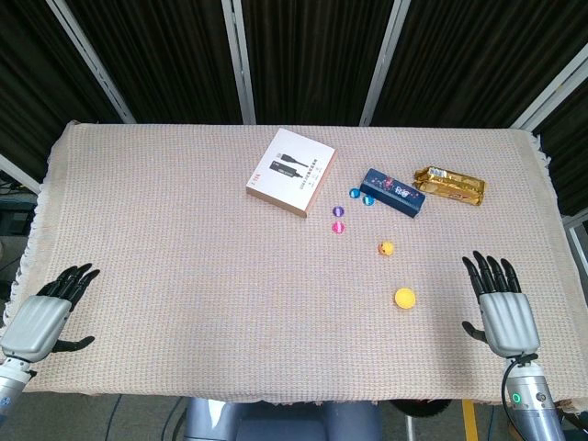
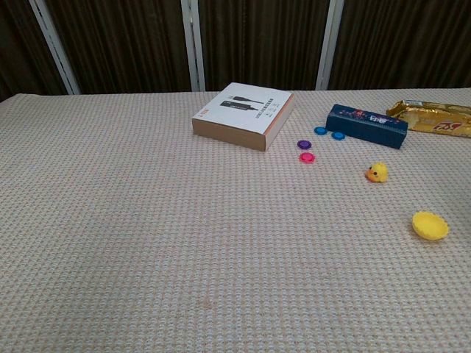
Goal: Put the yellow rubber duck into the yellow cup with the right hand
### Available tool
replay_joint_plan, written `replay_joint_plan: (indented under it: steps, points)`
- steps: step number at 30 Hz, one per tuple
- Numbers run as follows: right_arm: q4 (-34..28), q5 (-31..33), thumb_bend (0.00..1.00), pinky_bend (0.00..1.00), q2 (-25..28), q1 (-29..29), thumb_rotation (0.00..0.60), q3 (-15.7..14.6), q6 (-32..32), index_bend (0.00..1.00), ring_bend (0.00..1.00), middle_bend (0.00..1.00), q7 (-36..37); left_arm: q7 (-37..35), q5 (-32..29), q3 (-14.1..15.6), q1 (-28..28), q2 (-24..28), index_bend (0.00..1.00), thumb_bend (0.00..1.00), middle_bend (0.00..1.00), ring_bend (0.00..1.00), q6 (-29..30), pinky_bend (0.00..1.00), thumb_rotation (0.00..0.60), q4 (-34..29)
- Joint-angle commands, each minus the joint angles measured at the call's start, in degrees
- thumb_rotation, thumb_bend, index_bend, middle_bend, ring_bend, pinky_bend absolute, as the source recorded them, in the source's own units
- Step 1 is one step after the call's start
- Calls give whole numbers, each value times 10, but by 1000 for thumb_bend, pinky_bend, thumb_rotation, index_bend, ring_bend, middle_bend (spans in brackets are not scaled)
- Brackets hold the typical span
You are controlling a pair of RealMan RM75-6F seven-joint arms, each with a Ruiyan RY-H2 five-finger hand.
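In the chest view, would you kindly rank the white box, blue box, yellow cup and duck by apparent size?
1. white box
2. blue box
3. yellow cup
4. duck
The cup sits nearer the camera, so its lead over the duck is unsure.

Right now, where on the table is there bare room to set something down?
The left half, from the white box to the left hand, is bare cloth. So is the front strip. It is crowded around the blue box, discs, duck and yellow cup.

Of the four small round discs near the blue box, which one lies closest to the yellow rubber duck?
The pink disc, lowest of the four, just below the purple one; both blue ones hug the blue box, farther from the duck.
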Motion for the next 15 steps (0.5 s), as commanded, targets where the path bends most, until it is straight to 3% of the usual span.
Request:
replay_joint_plan:
  steps: [1, 15]
  points:
    - [-1, -1, 0, 0, 0, -2, 600, 1, -2, 0, 0, 0, 2, 1, 0, 1, 1, 2, 0, 0, 0, 0, 0, 218, 600, -2]
    - [4, -2, 0, 0, -3, -4, 600, 13, -6, 0, 0, 0, 15, 3, 0, 3, -1, 3, 0, 0, 0, 0, -9, 220, 600, -3]
